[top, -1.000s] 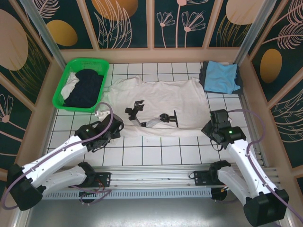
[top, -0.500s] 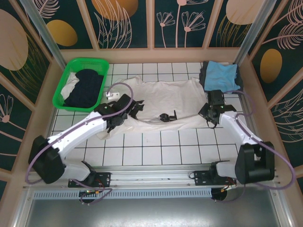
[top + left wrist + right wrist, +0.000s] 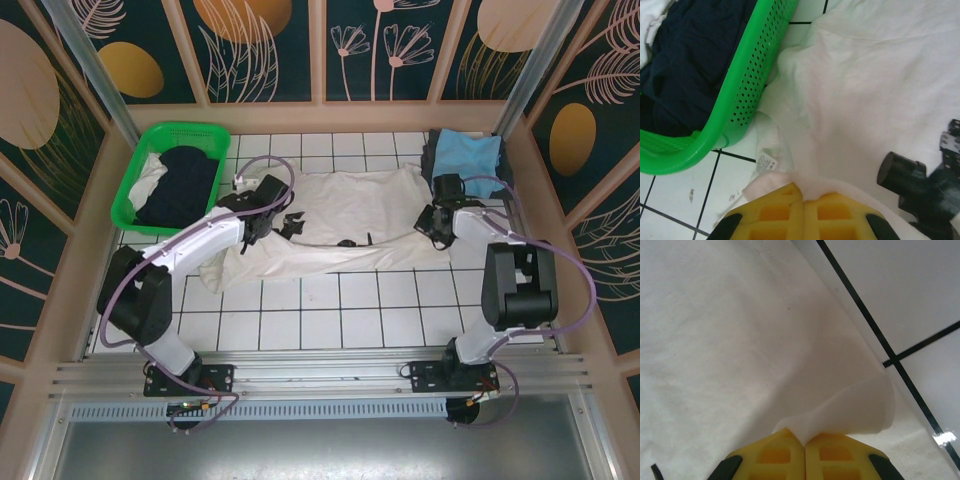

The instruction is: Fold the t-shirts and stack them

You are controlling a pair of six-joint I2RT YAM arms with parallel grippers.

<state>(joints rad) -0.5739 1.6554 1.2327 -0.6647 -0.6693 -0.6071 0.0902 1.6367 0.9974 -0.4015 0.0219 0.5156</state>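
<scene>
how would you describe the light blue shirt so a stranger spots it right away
Go to the far right corner of the white tiled table. There the light blue t-shirt lies folded on a dark grey one. It is the only pale blue cloth; the white t-shirt is spread mid-table.

Your white t-shirt (image 3: 350,205) is soft matt cloth, the green basket (image 3: 747,85) glossy perforated plastic, the table (image 3: 330,300) smooth shiny tile, the yellow pads (image 3: 770,457) matt and rubbery.

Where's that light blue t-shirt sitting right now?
From overhead, the light blue t-shirt lies folded in the table's far right corner, on top of a dark grey t-shirt, just beyond the right end of the spread white t-shirt.
</scene>
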